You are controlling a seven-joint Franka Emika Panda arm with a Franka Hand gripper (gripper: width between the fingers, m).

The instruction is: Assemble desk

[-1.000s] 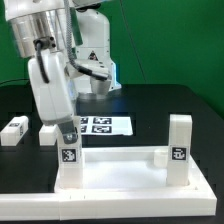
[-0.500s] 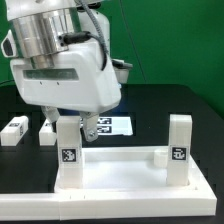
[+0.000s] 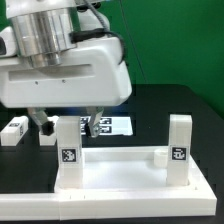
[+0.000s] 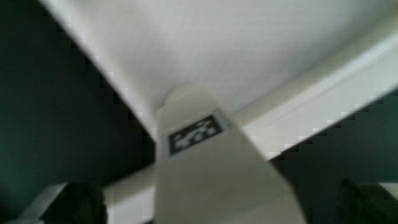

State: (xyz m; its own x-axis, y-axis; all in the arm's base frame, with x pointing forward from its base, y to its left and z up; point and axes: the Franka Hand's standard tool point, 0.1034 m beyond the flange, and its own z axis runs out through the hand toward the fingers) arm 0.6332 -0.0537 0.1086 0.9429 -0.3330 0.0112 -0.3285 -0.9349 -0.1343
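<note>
The desk panel (image 3: 120,176) lies at the front with its rim up. Two white tagged legs stand in its sockets, a left leg (image 3: 68,142) and a right leg (image 3: 179,140). Two more legs lie loose on the black table at the exterior view's left (image 3: 13,130) (image 3: 47,134). My gripper (image 3: 68,121) hangs right above the left leg's top, turned broadside. In the wrist view that leg (image 4: 210,150) runs up between my two dark fingertips (image 4: 71,205), with a gap on each side. My gripper (image 4: 217,208) is open and straddles the leg.
The marker board (image 3: 108,126) lies on the table behind the panel. The robot's base stands at the back. A green wall closes off the rear.
The gripper hand has turned from edge-on to broadside and has stayed over the left leg. The legs and the panel have not moved.
</note>
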